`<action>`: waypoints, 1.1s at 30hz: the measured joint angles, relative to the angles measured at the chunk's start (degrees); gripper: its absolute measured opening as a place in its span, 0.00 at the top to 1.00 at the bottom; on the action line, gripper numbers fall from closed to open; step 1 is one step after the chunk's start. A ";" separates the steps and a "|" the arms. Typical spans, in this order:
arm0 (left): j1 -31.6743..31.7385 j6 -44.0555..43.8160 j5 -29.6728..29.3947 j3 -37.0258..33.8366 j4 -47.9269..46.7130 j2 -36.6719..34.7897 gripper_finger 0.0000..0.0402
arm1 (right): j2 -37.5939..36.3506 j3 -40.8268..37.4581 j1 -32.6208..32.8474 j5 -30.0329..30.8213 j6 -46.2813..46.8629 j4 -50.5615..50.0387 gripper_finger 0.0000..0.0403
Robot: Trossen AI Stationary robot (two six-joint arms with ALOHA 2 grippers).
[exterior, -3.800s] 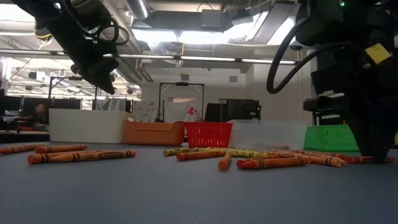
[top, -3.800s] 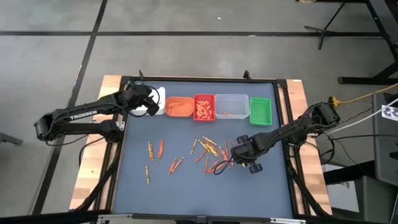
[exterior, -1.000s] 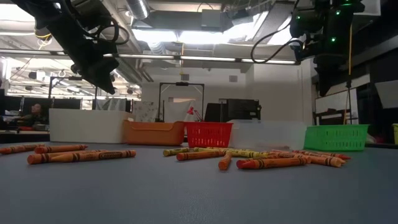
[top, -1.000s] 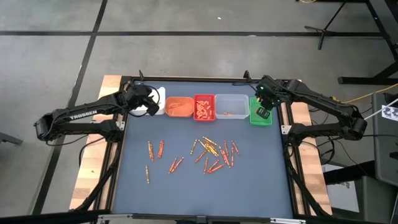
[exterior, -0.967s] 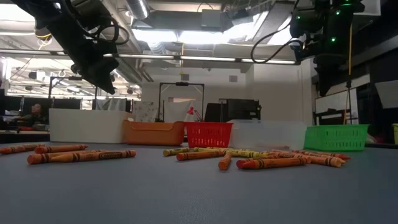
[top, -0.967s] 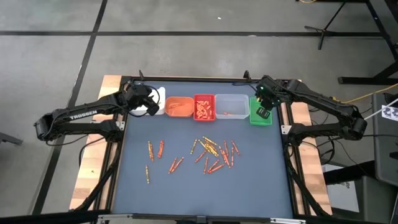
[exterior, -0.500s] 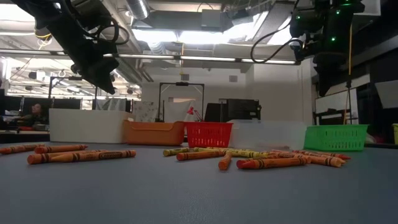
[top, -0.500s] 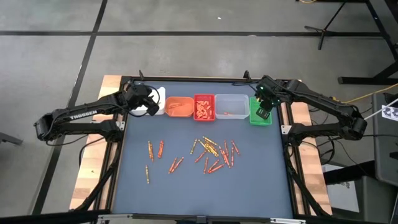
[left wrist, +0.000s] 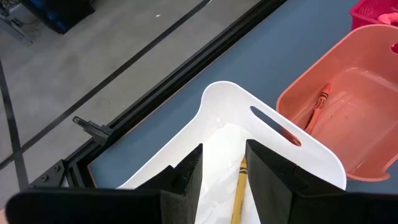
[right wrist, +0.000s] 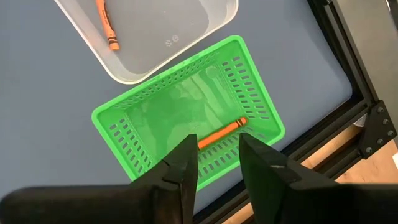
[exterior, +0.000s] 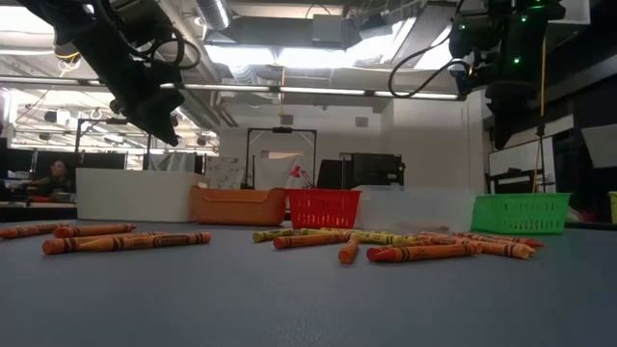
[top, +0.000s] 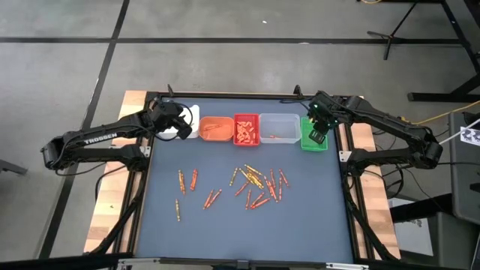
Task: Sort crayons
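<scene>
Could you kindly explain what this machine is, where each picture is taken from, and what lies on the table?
This is a robot with two dark arms working at a table. One camera looks straight down, one sits level with the tabletop, and one rides on each wrist. Loose crayons lie scattered mid-table. Along the far edge stand five bins: white, orange, red, clear and green. The left gripper hangs over the white bin, jaws apart, holding nothing; a yellowish crayon lies inside. The right gripper hangs over the green bin, jaws open, above an orange crayon in it.
</scene>
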 joint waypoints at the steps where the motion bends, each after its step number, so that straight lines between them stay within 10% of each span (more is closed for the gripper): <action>1: -0.01 0.00 0.00 0.00 0.00 -0.01 0.74 | 0.00 0.00 0.00 0.00 0.01 0.00 0.71; 18: 0.01 -0.21 1.05 0.00 0.11 0.01 0.74 | 0.00 0.00 0.00 -0.02 0.00 0.22 0.71; 33: -12.80 -17.70 27.22 0.00 2.65 -0.01 0.79 | 0.00 0.00 0.00 -0.04 0.02 4.77 0.71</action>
